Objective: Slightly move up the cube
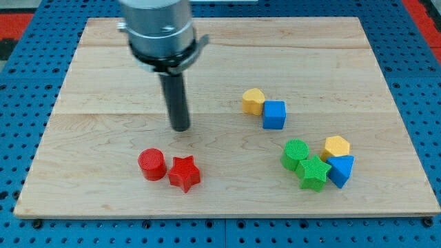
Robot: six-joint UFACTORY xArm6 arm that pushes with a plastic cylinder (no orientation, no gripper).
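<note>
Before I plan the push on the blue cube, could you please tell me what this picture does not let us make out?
- Camera view: the arm above the grey collar is cut off by the top edge.
- Whether my tip touches the board: one view cannot settle it.
- Whether the blue cube and yellow block touch or sit just apart.

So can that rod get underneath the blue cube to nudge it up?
Probably yes. My tip stands left of the blue cube, with bare board below the cube. The yellow block touches only its upper-left side.
</note>
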